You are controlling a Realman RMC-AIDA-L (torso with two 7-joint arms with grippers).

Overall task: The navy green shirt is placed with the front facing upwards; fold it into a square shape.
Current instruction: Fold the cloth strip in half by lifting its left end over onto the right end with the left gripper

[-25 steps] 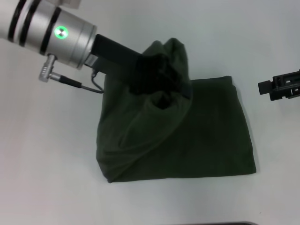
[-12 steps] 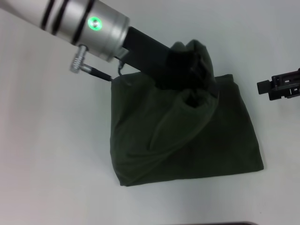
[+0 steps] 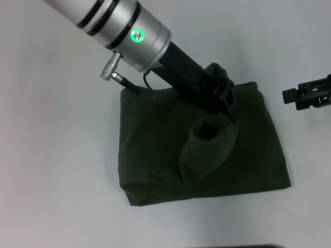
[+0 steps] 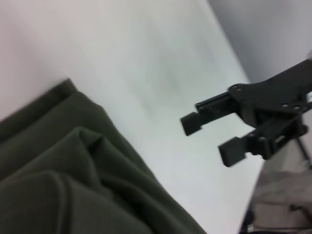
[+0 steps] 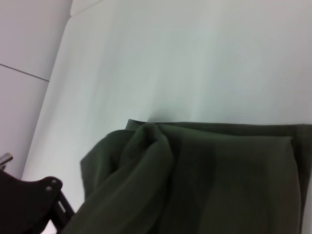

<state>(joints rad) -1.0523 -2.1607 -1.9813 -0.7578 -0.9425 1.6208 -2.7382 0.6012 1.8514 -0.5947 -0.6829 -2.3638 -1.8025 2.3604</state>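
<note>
The dark olive-green cotton shirt (image 3: 207, 150), folded into a rough rectangle, lies at the centre of the head view on the white surface (image 3: 57, 155). The left gripper (image 3: 220, 101) presses into a raised bunch of its cloth near the upper edge, apparently pinching it. At the right edge the right gripper (image 3: 290, 96) hovers apart, jaws parted and empty.
</note>
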